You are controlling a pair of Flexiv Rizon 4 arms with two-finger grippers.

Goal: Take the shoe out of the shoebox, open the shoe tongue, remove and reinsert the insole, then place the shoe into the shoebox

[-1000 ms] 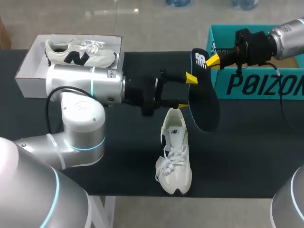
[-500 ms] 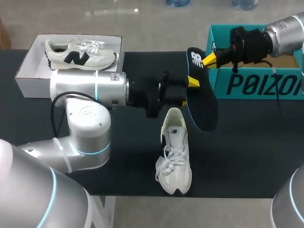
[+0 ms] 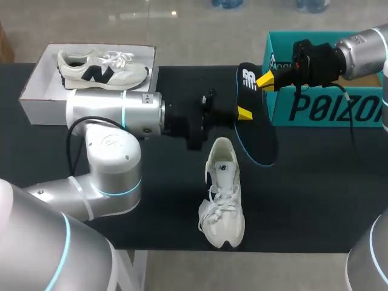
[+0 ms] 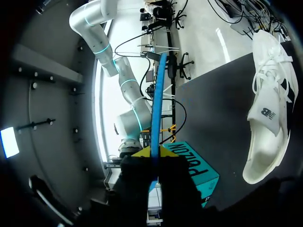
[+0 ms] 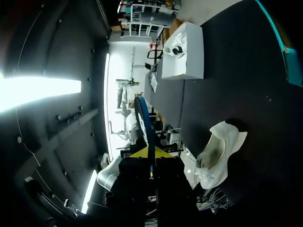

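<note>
insole (image 3: 257, 136) — pinched by both jaws

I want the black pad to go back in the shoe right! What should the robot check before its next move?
1. Is the left gripper shut on the insole: ok.
2. Is the right gripper shut on the insole: ok.
3. Is the shoe upright on the table, opening up: ok.
4. Is the insole lined up over the shoe's opening: not ok, it hangs off to one side.
5. Is the tongue open wide enough: cannot tell.
</note>
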